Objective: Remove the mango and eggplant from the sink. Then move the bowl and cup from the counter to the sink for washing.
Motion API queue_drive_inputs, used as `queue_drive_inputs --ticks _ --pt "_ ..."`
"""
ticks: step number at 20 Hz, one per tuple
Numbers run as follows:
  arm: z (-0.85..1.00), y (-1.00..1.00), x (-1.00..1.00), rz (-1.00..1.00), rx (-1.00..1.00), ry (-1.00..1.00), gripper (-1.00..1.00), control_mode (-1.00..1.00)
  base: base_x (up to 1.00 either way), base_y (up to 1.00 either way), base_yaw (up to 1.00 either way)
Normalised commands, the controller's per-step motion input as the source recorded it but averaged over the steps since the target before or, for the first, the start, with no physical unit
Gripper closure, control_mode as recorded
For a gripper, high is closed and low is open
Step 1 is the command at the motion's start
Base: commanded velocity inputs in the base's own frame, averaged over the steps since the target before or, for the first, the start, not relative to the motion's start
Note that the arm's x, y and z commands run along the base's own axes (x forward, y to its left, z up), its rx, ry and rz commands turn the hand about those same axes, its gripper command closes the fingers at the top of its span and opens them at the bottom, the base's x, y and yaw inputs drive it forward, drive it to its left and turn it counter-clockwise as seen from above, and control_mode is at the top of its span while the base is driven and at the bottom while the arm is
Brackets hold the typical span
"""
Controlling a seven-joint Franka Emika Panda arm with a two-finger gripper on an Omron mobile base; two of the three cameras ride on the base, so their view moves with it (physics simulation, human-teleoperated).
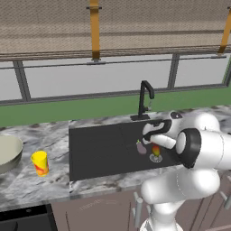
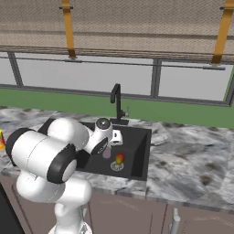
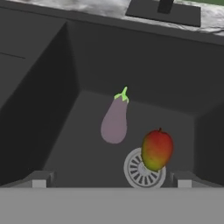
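The dark sink (image 3: 52,109) holds the pale purple eggplant (image 3: 114,122), lying on the basin floor with its green stem toward the faucet. The red-orange and yellow-green mango (image 3: 156,149) rests against the round metal drain (image 3: 141,171). My gripper (image 3: 111,181) hovers above the basin, open, with both fruits lying between and beyond its fingertips (image 3: 39,179) and nothing held. From the left base view the eggplant (image 1: 141,147) and mango (image 1: 156,149) lie just below the hand (image 1: 155,131). The yellow cup (image 1: 40,163) and the beige bowl (image 1: 6,153) stand on the counter (image 1: 49,135) left of the sink (image 1: 103,149).
A black curved faucet (image 1: 145,99) rises at the sink's back edge, close behind the hand. Marble counter (image 2: 192,151) stretches to the right of the sink (image 2: 139,146). A window and green wall run behind. My arm's white elbow (image 1: 203,144) hangs over the sink's right front.
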Motion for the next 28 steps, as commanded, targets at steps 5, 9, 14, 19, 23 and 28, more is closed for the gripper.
queue_drive_inputs --ticks 5,9,14,19,23,28 --pt "-0.06 0.0 0.07 0.0 0.02 0.05 -1.0 -1.0 0.0 0.0 0.0" --pt "-0.06 -0.04 0.06 0.0 0.04 0.0 -1.0 -1.0 0.0 0.0 0.0" --pt "-0.13 0.0 0.1 0.0 0.04 0.0 -1.0 -1.0 0.0 0.0 0.0" --pt "-0.16 0.0 0.16 0.0 0.01 0.0 -1.0 -1.0 0.0 0.0 0.0" --pt "-0.17 0.0 0.18 0.0 0.0 0.0 -1.0 -1.0 0.0 0.0 0.0" --pt "-0.19 0.0 0.17 0.0 0.0 0.0 -1.0 -1.0 0.0 0.0 0.0"
